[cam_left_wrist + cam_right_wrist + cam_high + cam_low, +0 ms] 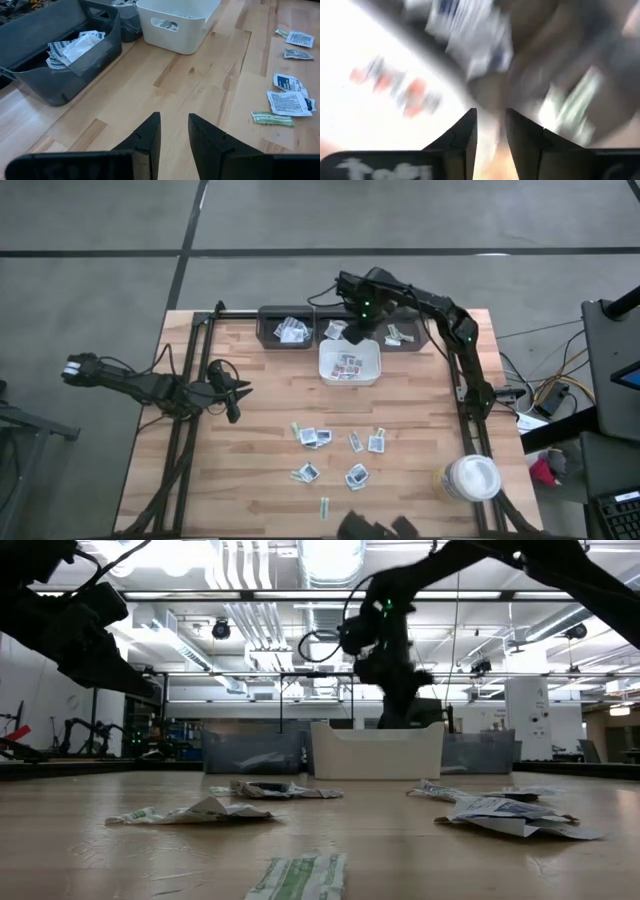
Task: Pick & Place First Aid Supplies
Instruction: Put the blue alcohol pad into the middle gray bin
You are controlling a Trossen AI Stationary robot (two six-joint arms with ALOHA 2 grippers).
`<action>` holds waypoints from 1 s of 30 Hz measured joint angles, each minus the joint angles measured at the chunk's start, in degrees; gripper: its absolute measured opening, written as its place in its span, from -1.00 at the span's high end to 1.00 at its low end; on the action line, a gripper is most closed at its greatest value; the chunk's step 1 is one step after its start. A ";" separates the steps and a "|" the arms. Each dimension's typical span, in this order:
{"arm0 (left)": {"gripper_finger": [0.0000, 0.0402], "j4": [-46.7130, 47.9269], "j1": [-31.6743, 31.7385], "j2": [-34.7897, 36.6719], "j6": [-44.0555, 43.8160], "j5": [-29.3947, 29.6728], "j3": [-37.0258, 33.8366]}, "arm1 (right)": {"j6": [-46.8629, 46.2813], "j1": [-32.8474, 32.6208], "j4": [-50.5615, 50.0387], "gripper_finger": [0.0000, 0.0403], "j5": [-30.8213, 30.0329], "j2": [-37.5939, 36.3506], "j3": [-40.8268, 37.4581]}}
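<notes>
Hovering my right gripper (352,330), fingers slightly parted and empty, at twelve o'clock, I expect light, floppy flat paper packets (315,437), best pinched at an edge.

Overhead, table-level and left wrist views all share the white tray (350,364).

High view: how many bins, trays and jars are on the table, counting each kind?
Grey bins: 3
White tray: 1
White-lidded jar: 1
Total: 5
</notes>
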State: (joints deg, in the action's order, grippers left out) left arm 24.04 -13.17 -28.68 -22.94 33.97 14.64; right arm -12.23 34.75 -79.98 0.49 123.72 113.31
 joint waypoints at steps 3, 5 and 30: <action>0.53 0.00 0.01 0.01 0.00 0.00 0.00 | -3.93 -1.79 -10.73 0.47 5.41 -1.29 2.76; 0.53 0.01 0.02 -0.01 0.00 -0.01 0.01 | -5.04 -3.80 -8.75 0.46 8.67 -4.10 2.06; 0.53 0.01 0.00 -0.43 0.17 0.01 -0.01 | -0.10 -39.53 2.26 0.56 5.33 -25.44 -21.09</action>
State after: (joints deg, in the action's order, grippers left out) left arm 24.05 -13.17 -29.10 -22.77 33.98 14.63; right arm -12.33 -4.78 -77.72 5.83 98.28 92.21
